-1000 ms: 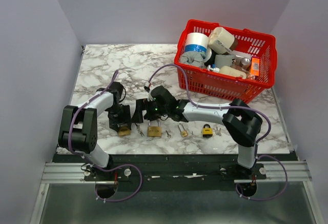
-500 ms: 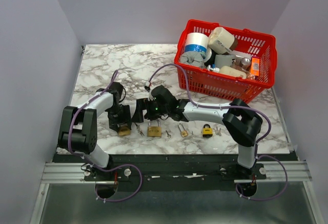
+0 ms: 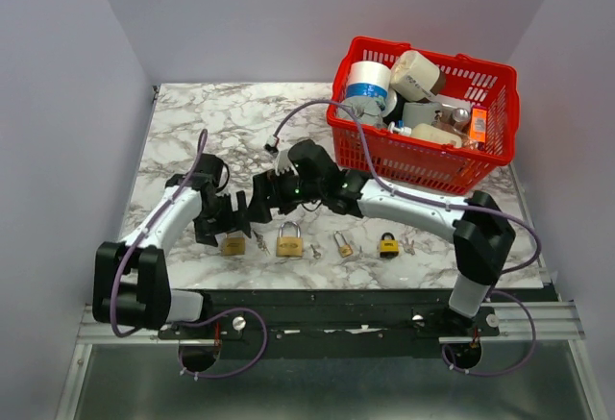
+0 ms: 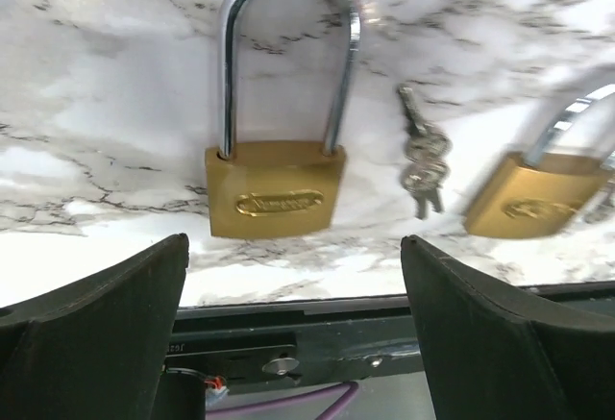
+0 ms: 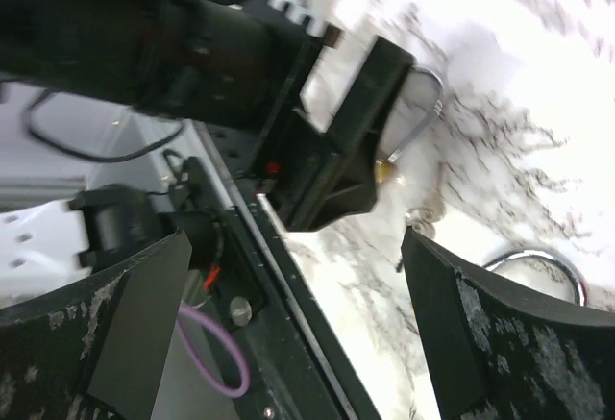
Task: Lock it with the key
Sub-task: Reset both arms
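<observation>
Two brass padlocks lie near the table's front edge: the left one (image 3: 233,244) and the middle one (image 3: 289,240). A small bunch of keys (image 3: 258,240) lies between them. In the left wrist view the left padlock (image 4: 275,189) lies flat with its long shackle away from me, the keys (image 4: 423,165) to its right, and the middle padlock (image 4: 538,207) beyond them. My left gripper (image 3: 224,218) (image 4: 293,247) is open and empty just behind the left padlock. My right gripper (image 3: 261,201) (image 5: 296,247) is open and empty beside it, above the keys.
A small brass padlock (image 3: 343,244), a black-and-yellow padlock (image 3: 387,244) and more keys (image 3: 408,244) lie to the right along the front edge. A red basket (image 3: 480,165) with several items stands at the back right. The table's front rail (image 4: 288,324) is close under my left gripper.
The left arm has swung and its gripper has opened wider. The right gripper has moved up, away from the middle padlock, whose shackle now shows.
</observation>
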